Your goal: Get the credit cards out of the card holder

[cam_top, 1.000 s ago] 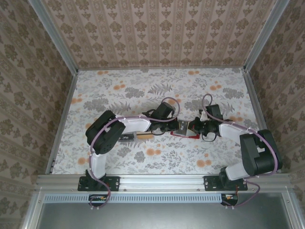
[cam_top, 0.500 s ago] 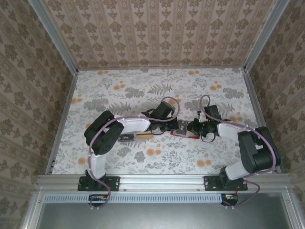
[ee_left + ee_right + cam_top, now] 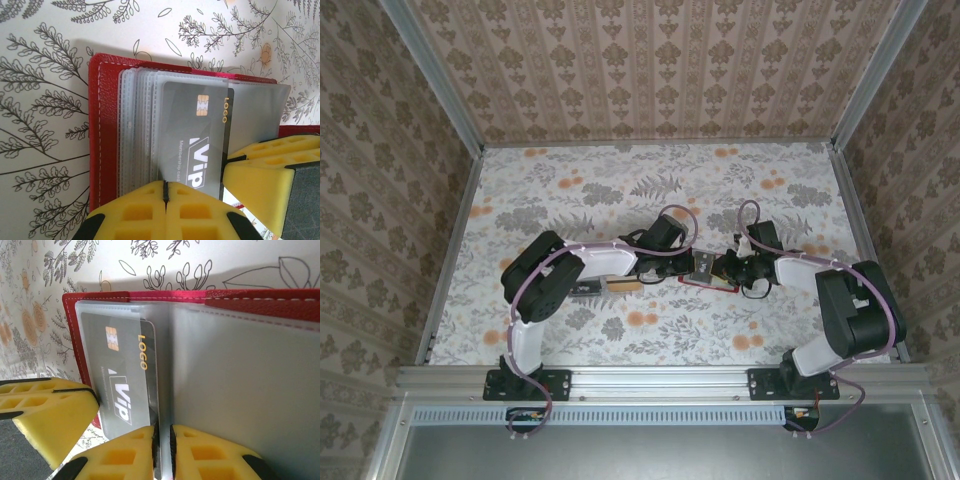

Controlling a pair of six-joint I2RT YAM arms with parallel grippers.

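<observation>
Left gripper (image 3: pixel 165 200): fingers pressed together at the near edge of the credit card (image 3: pixel 195 135); I cannot tell what they pinch. Right gripper (image 3: pixel 161 450): slightly open at the card's edge. Beyond: red card holder (image 3: pixel 105 125), open, mid-table (image 3: pixel 45 100); the grey card sits inside it, sleeved.

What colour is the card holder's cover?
Red with pale stitching; the card holder shows best in the left wrist view.

A lab test cell — aluminium frame (image 3: pixel 660 378), wallpaper-patterned walls (image 3: pixel 650 70) around a floral-print table (image 3: pixel 570 180).
</observation>
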